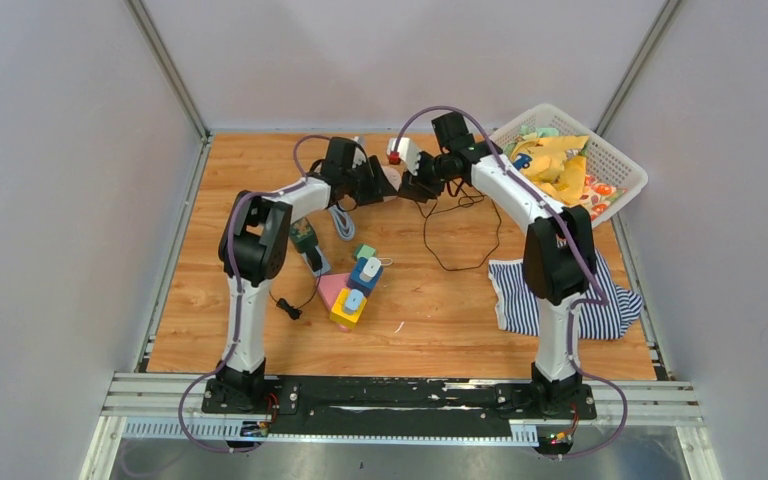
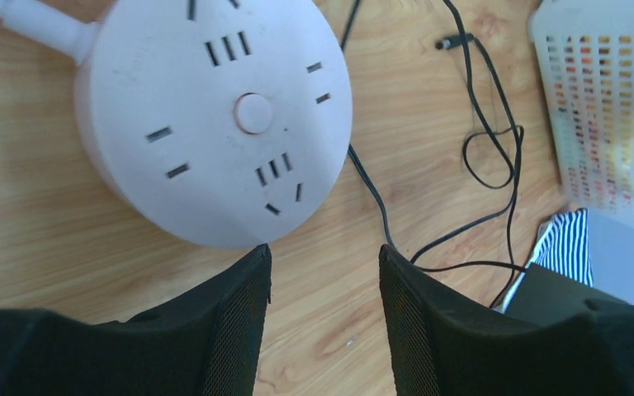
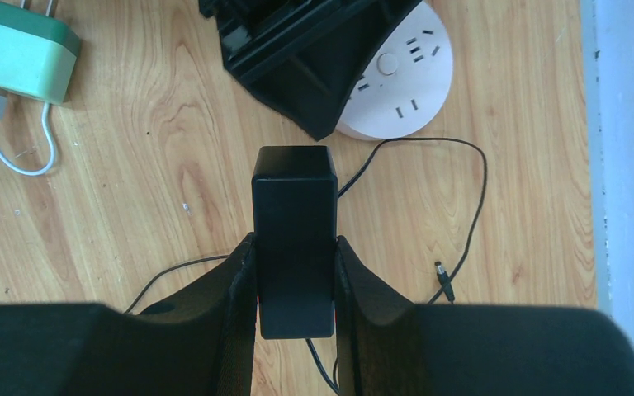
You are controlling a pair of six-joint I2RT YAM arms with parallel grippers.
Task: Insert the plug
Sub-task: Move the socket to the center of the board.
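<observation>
A round white power socket (image 2: 215, 115) with several slot groups lies on the wooden table. My left gripper (image 2: 322, 256) is open and empty just beside the socket's near edge. In the right wrist view the socket (image 3: 404, 91) is partly hidden behind the left gripper (image 3: 305, 58). My right gripper (image 3: 294, 243) is shut on a black plug adapter (image 3: 294, 206) and holds it above the table, a short way from the socket. The adapter's thin black cable (image 3: 470, 206) trails over the wood and ends in a barrel connector (image 3: 443, 280). In the top view both grippers meet at the far middle, left (image 1: 378, 185) and right (image 1: 418, 187).
A white basket (image 1: 620, 165) of cloths stands at the far right. A striped cloth (image 1: 560, 290) lies by the right arm. Toy blocks (image 1: 355, 285) and a green device (image 1: 305, 240) lie at centre left. A green charger (image 3: 21, 49) with a white cable lies nearby.
</observation>
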